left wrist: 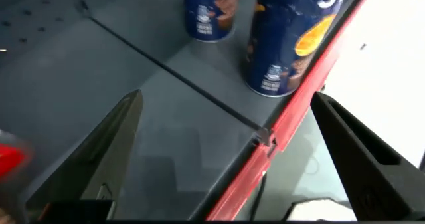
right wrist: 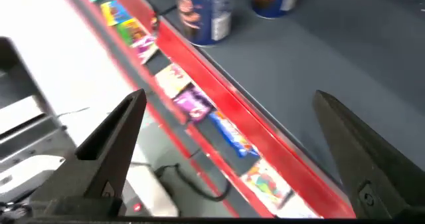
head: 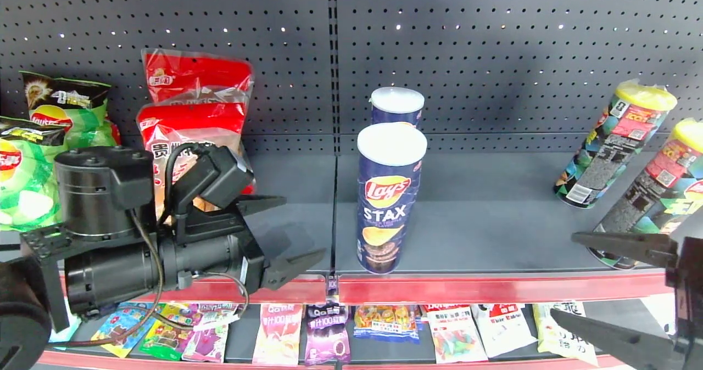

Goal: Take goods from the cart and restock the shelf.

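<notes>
I have the left gripper point(head: 303, 228) at the red front edge of the shelf point(head: 494, 211), fingers apart and empty. The right gripper point(head: 563, 275) is spread too. Between them the front chip can point(head: 390, 200) stands upright near the edge, with the rear chip can point(head: 396, 106) just behind it.

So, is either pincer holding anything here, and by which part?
Nothing is held: the left pincer and the right pincer both stand open and empty.
</notes>
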You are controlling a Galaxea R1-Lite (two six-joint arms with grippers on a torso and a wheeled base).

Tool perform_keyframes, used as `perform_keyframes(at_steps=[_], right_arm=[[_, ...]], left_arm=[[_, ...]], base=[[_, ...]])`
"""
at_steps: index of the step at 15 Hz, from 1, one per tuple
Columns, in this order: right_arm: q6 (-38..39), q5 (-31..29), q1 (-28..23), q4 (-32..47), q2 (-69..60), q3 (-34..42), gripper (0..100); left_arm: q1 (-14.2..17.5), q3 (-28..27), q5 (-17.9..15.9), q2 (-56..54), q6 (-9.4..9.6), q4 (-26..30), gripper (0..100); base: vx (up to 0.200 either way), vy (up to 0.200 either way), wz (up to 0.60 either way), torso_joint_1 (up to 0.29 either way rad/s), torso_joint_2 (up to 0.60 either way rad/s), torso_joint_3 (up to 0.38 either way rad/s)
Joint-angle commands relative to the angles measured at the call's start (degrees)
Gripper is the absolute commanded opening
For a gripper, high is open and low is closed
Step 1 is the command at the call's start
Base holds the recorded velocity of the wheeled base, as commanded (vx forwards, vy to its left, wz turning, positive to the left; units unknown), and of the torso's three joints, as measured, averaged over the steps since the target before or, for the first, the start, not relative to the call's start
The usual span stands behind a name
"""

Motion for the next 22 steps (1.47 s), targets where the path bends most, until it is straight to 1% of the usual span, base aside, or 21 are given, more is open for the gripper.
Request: perform_keyframes(at_steps=[1, 3, 4, 6, 8, 11, 15, 22], right_arm=[[0.1, -3.0, -1.1, 0.2, -8.0, 1.7, 100], [0.1, -3.4, -1.1, 0.3, -10.3, 3.3, 100], [0.3, -3.4, -1.3, 0.4, -11.0, 3.3, 100], [1.0, -3.4, -2.0, 0.4, -11.3, 2.8, 100], [1.3, -3.4, -2.0, 0.3, -11.3, 2.8, 100], [1.9, -3.5, -2.0, 0.3, -11.3, 2.8, 100], [2.5, -3.5, -2.0, 0.3, -11.3, 3.1, 100], [2.5, -3.5, -2.0, 0.2, -11.3, 2.7, 100]], left_arm=[[-1.2, -0.3, 1.4, 3.9, -0.01, -0.1, 100], [-2.2, -1.8, 2.9, 6.2, -0.01, -0.1, 100], [-2.3, -2.2, 3.0, 7.1, 0.08, -0.1, 100], [-2.3, -2.4, 3.8, 8.4, 0.87, -0.1, 100], [-2.9, -3.1, 4.8, 9.3, 0.87, -0.1, 100], [-2.9, -4.7, 5.6, 11.2, 0.87, -0.1, 100], [-3.5, -6.8, 5.6, 13.0, 0.87, -0.1, 100], [-3.9, -8.2, 5.6, 14.3, 0.87, -0.1, 100]], base=[[0.000, 0.000, 0.00, 0.000, 0.00, 0.000], [0.000, 0.000, 0.00, 0.000, 0.00, 0.000], [0.000, 0.000, 0.00, 0.000, 0.00, 0.000], [0.000, 0.000, 0.00, 0.000, 0.00, 0.000], [0.000, 0.000, 0.00, 0.000, 0.00, 0.000], [0.000, 0.000, 0.00, 0.000, 0.00, 0.000], [0.000, 0.000, 0.00, 0.000, 0.00, 0.000], [0.000, 0.000, 0.00, 0.000, 0.00, 0.000]])
